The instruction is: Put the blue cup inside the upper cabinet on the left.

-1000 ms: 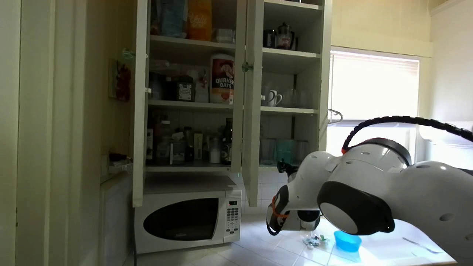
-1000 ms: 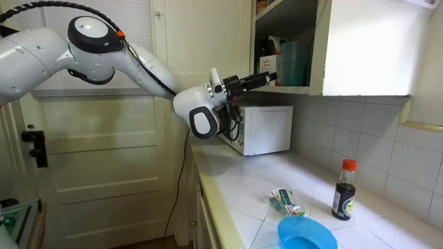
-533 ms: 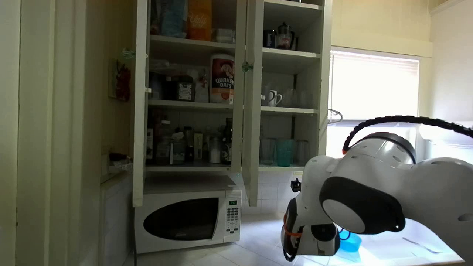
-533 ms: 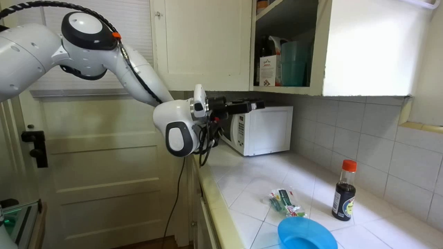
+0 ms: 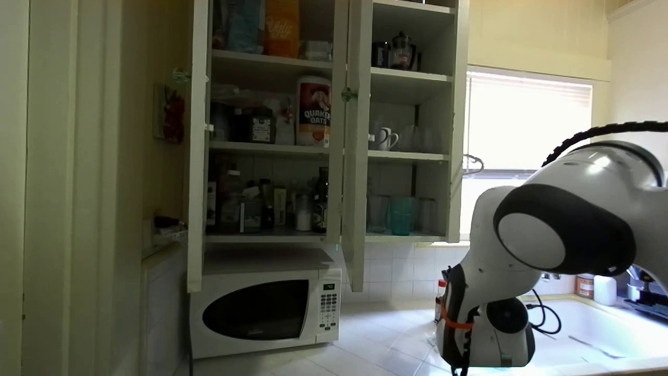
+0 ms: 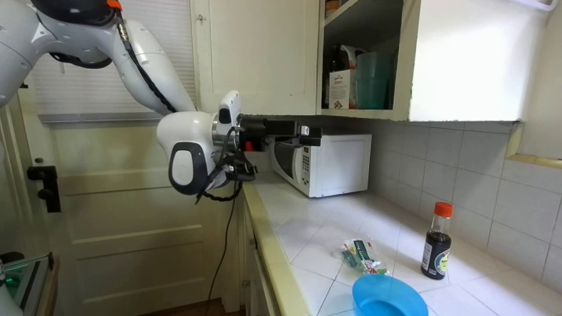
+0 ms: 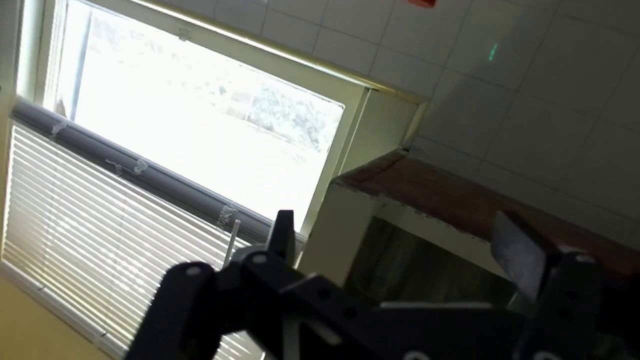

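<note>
On the desk (image 6: 307,228), the blue cup (image 6: 390,293) is sitting at approx. 5 o'clock from the tool (image 6: 312,134) in an exterior view, its lower part running out of frame. The tool is hanging released, well apart from it and pointing to 3 o'clock; the wrist view is showing its 2 fingers (image 7: 520,257) standing wide w/ nothing btwn them. Biggest risk: a blind approach, b/c the wrist view is taking in the window (image 7: 200,115) and wall tiles (image 7: 520,125), no cup; an off-centre descent could be shoving the cup toward 9 o'clock, where the front edge (image 6: 275,263) is running. A plastic packet (image 6: 363,258) is lying at the cup's 11 o'clock, touching or just short (can't tell), so the fingers could be catching that too. A red-capped bottle (image 6: 436,243) is standing btwn its 1 and 2 o'clock; a swinging arm (image 5: 553,240) could be toppling it. The cup is looking wide, so a rim pinch is prob. becoming necessary, and a weak hold could be letting it slip. Later, the upper cabinet (image 5: 269,148), approx. 10 o'clock from the arm in an exterior view, is posing trouble too: bottles (image 5: 267,206) are crowding its low shelf (image 5: 269,238), and an open door (image 5: 357,156) is jutting at its 3 o'clock, prob. in the way. As to pose, the cup is standing upright, mouth facing 12 o'clock; being round, it is showing no clear long axis.
</note>
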Motion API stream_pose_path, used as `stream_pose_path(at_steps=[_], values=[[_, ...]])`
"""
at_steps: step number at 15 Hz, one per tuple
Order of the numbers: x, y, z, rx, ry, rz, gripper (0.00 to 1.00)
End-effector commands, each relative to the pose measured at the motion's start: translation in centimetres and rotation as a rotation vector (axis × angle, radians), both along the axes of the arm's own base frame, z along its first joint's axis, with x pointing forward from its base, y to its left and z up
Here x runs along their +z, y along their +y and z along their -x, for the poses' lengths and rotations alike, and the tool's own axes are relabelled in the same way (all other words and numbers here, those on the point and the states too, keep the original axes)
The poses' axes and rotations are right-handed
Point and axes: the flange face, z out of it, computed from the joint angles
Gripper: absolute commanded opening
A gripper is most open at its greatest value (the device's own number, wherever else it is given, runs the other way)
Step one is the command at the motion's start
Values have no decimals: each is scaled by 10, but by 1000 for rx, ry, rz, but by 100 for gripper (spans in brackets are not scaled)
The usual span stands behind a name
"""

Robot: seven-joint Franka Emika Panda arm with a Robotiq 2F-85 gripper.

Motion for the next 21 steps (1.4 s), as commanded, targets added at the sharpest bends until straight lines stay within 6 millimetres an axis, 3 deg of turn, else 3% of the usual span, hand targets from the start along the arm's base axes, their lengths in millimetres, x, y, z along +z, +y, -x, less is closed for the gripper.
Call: stream_pose_path(at_steps=[1, 4, 7, 15, 21], values=[[27, -16, 28, -10, 191, 52, 100], [48, -30, 31, 20, 329, 94, 100], [62, -38, 21, 96, 446, 93, 100], [63, -41, -5, 314, 773, 62, 100], [76, -31, -8, 458, 1045, 40, 100]])
